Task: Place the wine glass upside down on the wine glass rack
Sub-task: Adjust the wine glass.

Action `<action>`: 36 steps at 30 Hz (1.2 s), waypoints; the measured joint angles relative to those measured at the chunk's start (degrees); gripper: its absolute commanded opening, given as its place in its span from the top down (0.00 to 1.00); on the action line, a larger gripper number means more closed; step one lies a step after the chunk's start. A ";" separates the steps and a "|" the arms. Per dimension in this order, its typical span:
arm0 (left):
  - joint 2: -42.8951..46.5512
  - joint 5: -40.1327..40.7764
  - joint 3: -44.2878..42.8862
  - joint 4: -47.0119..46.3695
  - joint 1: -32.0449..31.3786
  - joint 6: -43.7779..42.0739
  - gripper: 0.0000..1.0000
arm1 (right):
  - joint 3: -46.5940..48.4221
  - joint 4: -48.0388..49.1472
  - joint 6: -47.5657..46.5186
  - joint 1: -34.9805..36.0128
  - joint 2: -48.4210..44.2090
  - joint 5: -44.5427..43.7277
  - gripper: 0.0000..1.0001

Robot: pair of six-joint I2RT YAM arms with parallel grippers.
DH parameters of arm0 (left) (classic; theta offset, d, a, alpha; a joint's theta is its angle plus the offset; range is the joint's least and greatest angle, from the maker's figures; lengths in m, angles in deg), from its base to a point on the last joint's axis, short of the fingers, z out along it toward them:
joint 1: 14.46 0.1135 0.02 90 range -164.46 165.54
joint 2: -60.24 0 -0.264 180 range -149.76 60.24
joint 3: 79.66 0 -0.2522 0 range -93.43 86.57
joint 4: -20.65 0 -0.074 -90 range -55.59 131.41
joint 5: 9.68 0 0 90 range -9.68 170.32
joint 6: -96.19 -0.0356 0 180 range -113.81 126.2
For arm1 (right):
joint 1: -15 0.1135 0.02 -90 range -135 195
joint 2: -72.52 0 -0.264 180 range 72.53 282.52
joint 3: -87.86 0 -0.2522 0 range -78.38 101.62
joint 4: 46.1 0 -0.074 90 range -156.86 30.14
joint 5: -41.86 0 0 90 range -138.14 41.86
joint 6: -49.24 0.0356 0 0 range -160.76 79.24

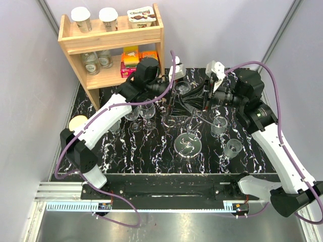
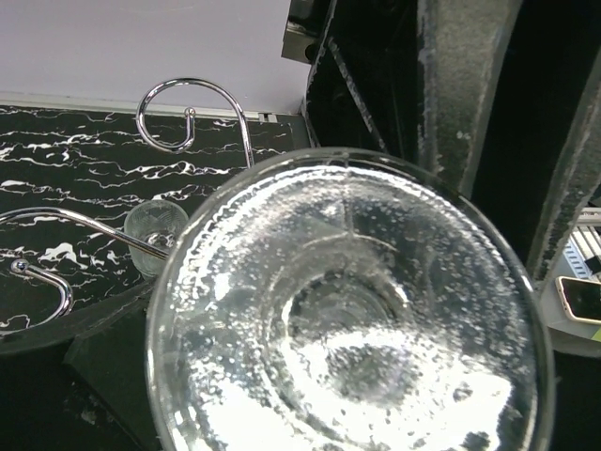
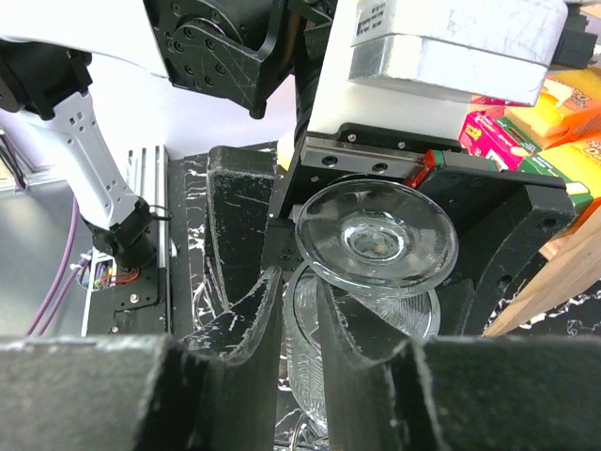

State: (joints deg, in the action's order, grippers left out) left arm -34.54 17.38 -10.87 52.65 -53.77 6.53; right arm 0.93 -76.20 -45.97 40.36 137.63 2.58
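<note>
Bright, even overhead light, hardly any shadows. Up close the wine glass [image 2: 347,310] is blurry with sparkly glare; glossy worktop [image 1: 151,156] catches a few reflections. Top view's sharp.

Clear wine glass [image 3: 376,235], silver wire rack [image 1: 187,148], black white-veined table [image 1: 151,161]

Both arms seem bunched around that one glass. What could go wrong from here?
The left gripper and right gripper crowd the same wine glass, so they might collide, or it could slip or crack.
The rack has thin curled wires right beside the glass; a small miss might tip it.
The left arm passes close by other stemmed glasses and could knock them.
</note>
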 measured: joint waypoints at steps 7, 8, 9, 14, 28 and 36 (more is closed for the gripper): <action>0.00 0.17 0.11 0.15 0.33 0.63 0.01 | -3.61 7.61 2.82 0.04 0.00 0.59 0.73; 0.00 0.15 0.20 -0.22 0.33 1.11 0.01 | -4.22 8.81 3.26 0.04 -0.04 0.72 0.73; 0.00 0.15 0.26 -0.42 0.35 1.27 0.01 | -4.68 9.79 3.58 0.04 -0.11 0.83 0.73; 0.00 -0.11 0.74 -2.19 0.42 2.75 0.01 | -6.91 14.10 4.48 0.02 -0.83 0.61 0.72; 0.87 -0.39 2.54 -4.52 0.68 4.13 0.01 | -10.34 23.17 9.22 -0.15 -0.33 0.00 1.00; 1.14 -0.31 2.71 -4.59 0.76 3.96 0.01 | -9.55 21.79 9.44 -0.31 -0.59 -0.04 1.00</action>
State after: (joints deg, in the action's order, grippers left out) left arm -33.41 17.08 -8.16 48.06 -53.00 10.49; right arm -8.63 -54.41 -36.53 40.06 137.04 2.54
